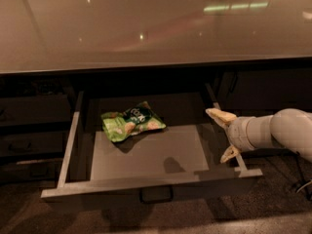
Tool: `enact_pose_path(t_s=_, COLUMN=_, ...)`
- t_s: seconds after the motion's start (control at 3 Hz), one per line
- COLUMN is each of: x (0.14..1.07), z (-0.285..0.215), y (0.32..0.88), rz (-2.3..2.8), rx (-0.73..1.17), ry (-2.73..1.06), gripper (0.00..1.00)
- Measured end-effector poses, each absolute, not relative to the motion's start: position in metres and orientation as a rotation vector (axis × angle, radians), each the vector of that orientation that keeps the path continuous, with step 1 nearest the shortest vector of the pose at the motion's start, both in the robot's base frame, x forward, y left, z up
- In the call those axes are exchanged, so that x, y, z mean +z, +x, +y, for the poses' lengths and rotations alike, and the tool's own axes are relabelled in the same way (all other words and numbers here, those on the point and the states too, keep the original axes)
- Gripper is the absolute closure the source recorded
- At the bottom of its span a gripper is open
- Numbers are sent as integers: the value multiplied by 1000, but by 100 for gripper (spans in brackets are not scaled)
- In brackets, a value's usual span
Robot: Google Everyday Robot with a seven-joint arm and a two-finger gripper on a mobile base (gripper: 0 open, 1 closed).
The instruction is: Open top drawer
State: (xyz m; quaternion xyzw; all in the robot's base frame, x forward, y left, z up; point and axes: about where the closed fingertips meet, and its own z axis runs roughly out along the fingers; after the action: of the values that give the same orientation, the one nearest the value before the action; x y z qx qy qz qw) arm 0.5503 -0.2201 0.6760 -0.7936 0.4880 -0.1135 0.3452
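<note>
The top drawer (146,189) stands pulled far out from under the counter, its grey floor and pale side rails showing and its small pull handle (156,195) at the centre of the front. A green snack bag (131,122) lies on the floor toward the back left. My gripper (224,134) hangs over the drawer's right rail, open, its two pale fingers (220,115) spread one above the other with nothing between them.
A glossy beige countertop (146,28) overhangs the drawer. Dark slimmer drawer fronts (29,140) sit to the left, and a dark cabinet door (263,89) to the right. Speckled floor (273,208) lies in front.
</note>
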Motion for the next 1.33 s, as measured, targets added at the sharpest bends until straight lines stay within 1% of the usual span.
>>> enact_pose_path(t_s=1.0, x=677, z=-215, y=550, rz=1269, rx=-321, ry=-2068, gripper=0)
enact_pose_path(t_s=1.33, x=676, z=-206, y=564, rz=1273, rx=-226, ry=-2058, gripper=0)
